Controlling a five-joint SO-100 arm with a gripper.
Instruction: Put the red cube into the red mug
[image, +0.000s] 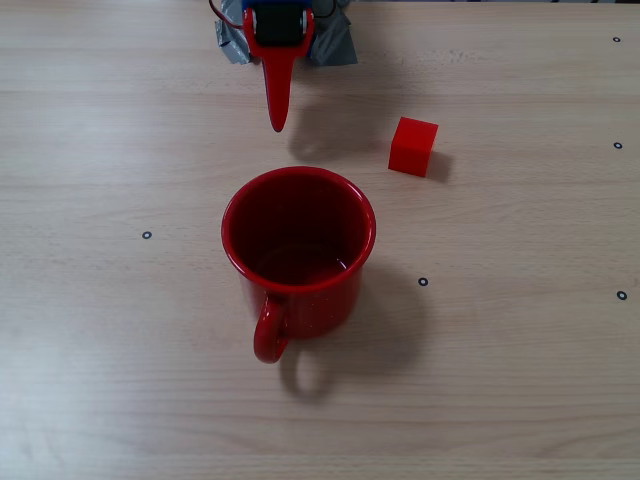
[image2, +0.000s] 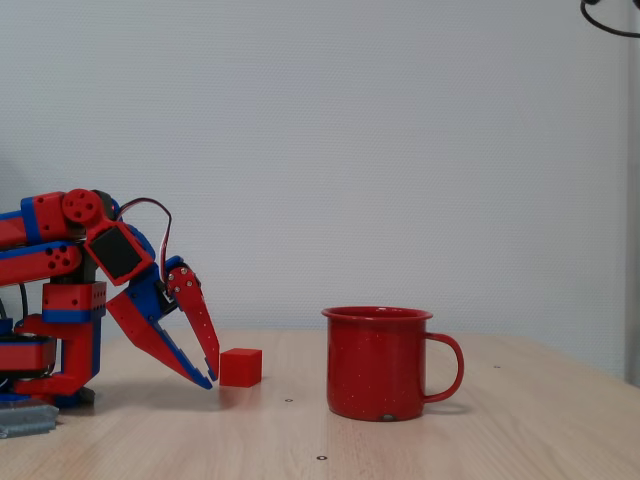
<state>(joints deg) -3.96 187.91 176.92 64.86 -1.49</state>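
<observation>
Overhead frame cuts the arm (image: 281, 25) off above the pincer (image: 277, 120), only one finger (image: 276, 95) visible; side frame crops arm base (image2: 25, 370) behind pincer at left edge.

One fixed view looks steeply down from above and from the front, facing the arm's base at the top edge; the tabletop (image: 100, 400) fills the whole picture and the mug (image: 298, 250) sits near the centre, close to the lens. The other fixed view stands low, about level with the tabletop (image2: 500, 440), and looks across it from the side toward a pale wall (image2: 400, 150), with the arm at its left edge. Both fixed views share the mug (image2: 378, 362), the cube (image: 413, 146) (image2: 241, 367) and the fingers (image: 277, 100) (image2: 195, 345)
</observation>
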